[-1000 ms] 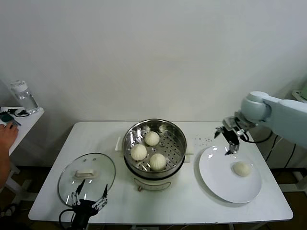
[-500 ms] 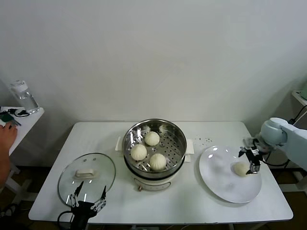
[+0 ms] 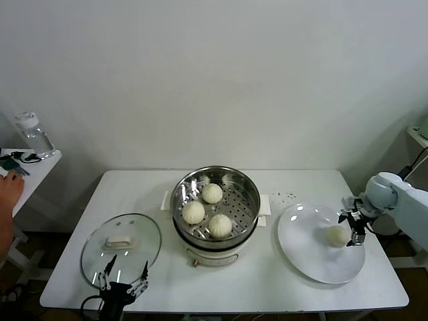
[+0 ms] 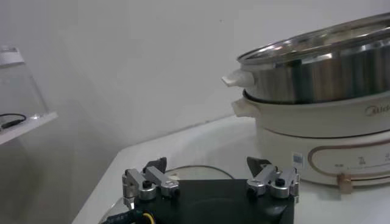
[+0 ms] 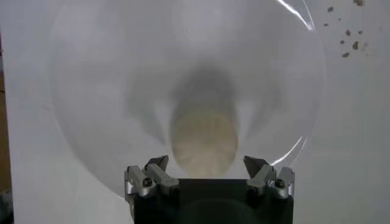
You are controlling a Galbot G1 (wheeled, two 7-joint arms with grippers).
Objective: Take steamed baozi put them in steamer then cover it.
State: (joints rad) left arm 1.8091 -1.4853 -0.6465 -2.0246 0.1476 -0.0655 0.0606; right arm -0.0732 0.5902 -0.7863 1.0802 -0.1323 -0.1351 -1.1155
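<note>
— One baozi (image 3: pixel 338 235) is left on the plate (image 3: pixel 314 257); what changed?
— Right gripper (image 3: pixel 354 227) has dropped from above the plate to it, fingers apart, the smooth cream bun between them.
— Left gripper (image 3: pixel 124 281)?
— Spread wide, parked near the cover (image 3: pixel 121 248).

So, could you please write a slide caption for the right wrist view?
Open right gripper poised at the last baozi on the white plate.

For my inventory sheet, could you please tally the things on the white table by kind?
Small round cream-white dough buns: 4, three in the steamer, one on the plate
Wide shiny steel steamer basket: 1
Round clear glass lid: 1
Large round white plate: 1
Total: 7
</note>
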